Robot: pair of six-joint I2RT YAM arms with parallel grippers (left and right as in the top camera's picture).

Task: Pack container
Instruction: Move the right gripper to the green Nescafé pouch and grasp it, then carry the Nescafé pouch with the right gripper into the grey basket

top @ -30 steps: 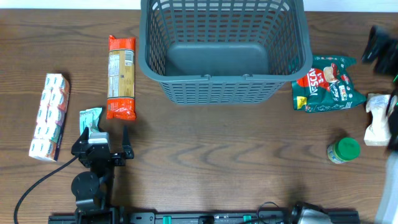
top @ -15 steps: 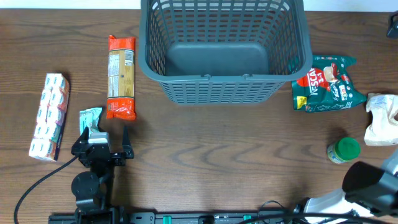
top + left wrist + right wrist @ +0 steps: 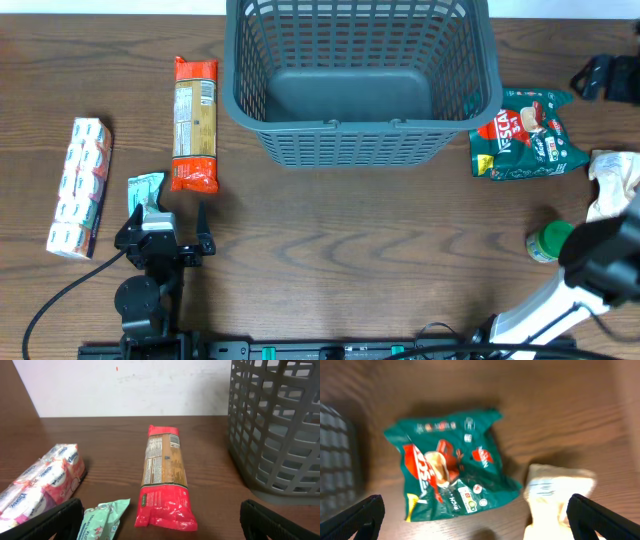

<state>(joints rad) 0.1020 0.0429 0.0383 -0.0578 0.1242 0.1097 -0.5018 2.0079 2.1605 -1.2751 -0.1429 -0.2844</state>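
The container (image 3: pixel 360 140), a large dark grey lattice basket, stands empty at the back middle of the table; its wall (image 3: pixel 280 430) fills the right of the left wrist view. My left gripper (image 3: pixel 168 220) is held above the table, open and empty, facing a red pasta pack (image 3: pixel 195 122) (image 3: pixel 165 480). My right gripper (image 3: pixel 479 516) hangs open and empty above a green coffee bag (image 3: pixel 450 472) (image 3: pixel 528 135) and a white pouch (image 3: pixel 555 497) (image 3: pixel 610 190). The right arm (image 3: pixel 600 262) is blurred at the right edge of the overhead view.
A pink-and-white tissue pack (image 3: pixel 80 187) (image 3: pixel 40 480) lies at the far left. A small teal wipes packet (image 3: pixel 145 188) (image 3: pixel 102 520) sits by my left gripper's left finger. A green-lidded jar (image 3: pixel 550 242) stands front right, partly behind the right arm.
The right arm has swung about at the table's right edge and now covers part of the jar. The left arm and all the items have stayed put.
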